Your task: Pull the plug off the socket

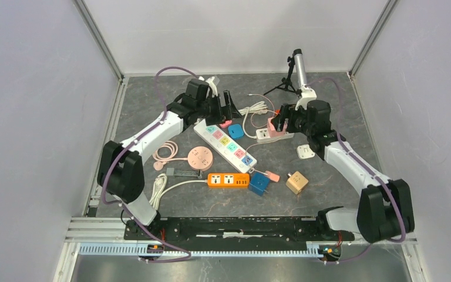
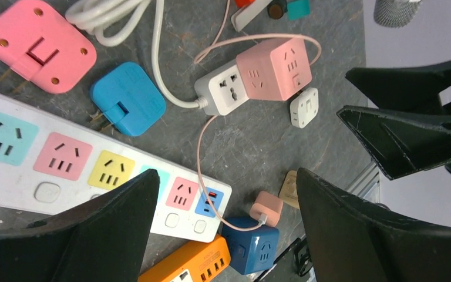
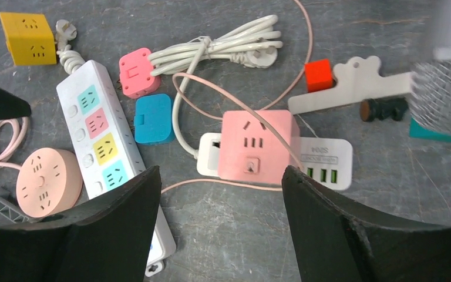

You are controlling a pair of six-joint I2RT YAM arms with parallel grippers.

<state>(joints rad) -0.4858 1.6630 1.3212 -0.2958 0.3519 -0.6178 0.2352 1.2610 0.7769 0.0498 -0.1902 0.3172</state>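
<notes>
A pink cube plug (image 3: 258,144) sits plugged into a white socket block (image 3: 327,163) near the table's back middle. It also shows in the top view (image 1: 275,126) and in the left wrist view (image 2: 273,67). My right gripper (image 3: 220,170) is open and empty, hovering just in front of the cube; in the top view (image 1: 282,119) it is right over the cube. My left gripper (image 2: 226,176) is open and empty, above the far end of the long white power strip (image 2: 64,167). In the top view the left gripper (image 1: 229,107) is left of the cube.
A blue flat plug (image 2: 126,100) and a pink flat plug (image 2: 38,44) lie by the strip. A small pink plug (image 1: 273,176) lies by a blue cube (image 1: 259,183) beside an orange strip (image 1: 228,180). A round pink socket (image 1: 200,157), tan cube (image 1: 296,182) and tripod (image 1: 290,79) stand around.
</notes>
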